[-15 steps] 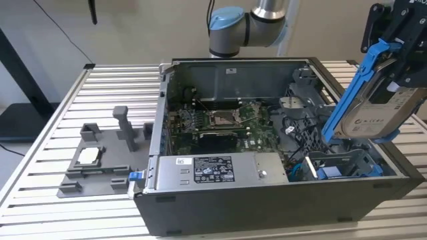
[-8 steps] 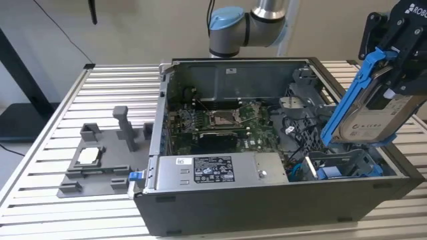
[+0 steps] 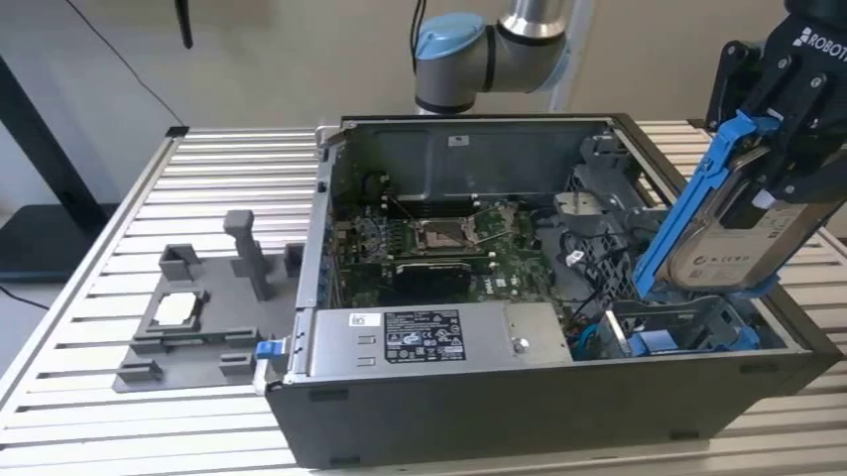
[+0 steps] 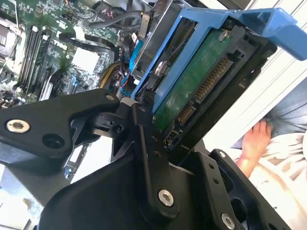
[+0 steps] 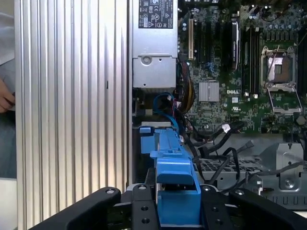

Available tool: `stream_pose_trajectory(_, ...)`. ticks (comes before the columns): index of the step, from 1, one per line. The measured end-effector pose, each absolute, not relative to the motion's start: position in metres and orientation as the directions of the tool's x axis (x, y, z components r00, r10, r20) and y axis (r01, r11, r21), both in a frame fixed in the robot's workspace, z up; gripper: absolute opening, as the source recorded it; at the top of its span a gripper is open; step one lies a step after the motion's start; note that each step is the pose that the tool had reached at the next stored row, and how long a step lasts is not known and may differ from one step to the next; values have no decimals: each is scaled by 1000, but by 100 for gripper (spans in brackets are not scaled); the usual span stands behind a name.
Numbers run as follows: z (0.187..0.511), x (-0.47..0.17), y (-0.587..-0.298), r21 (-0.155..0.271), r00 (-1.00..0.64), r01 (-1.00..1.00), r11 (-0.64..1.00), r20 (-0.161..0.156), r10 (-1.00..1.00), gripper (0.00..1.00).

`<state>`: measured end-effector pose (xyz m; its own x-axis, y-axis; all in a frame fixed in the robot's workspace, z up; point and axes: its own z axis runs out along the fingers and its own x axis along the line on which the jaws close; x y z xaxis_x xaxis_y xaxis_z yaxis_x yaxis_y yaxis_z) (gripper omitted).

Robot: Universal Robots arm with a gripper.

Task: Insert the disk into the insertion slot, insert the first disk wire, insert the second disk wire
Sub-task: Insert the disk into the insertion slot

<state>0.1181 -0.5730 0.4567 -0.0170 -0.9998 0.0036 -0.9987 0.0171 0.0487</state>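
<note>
Gripper: the gripper [image 3: 775, 139] is clamped on the disk [image 3: 721, 233] at its upper end. In the first wrist view the jaws stand on either side of the blue carrier [image 5: 175, 167].
Disk position: tilted and held clear of the worktop [image 3: 198, 159]. The lower edge is just above the insertion slot [image 3: 701, 309], at the corner of the PC case [image 3: 530, 407] towards the exterior view's right. Contact with the cage cannot be determined.
Step 1, disk insertion: in progress. The disk body stands almost wholly outside the slot and is not seated.
Disk connector: in the second wrist view the connector [image 4: 206, 88] is bare, with no wire plugged in.
Steps 2 and 3, disk wires: judged not started.
Cables: loose cables [image 5: 216, 139] lie inside the case beside the cage. Which of them serve the disk cannot be determined.
Overall progress: early; all three steps remain to be completed.
</note>
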Motion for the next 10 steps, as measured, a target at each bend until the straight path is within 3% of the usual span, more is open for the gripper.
stream_pose_trajectory(10,445,119,-573,49,-15,-999,15,3,-1000,33)
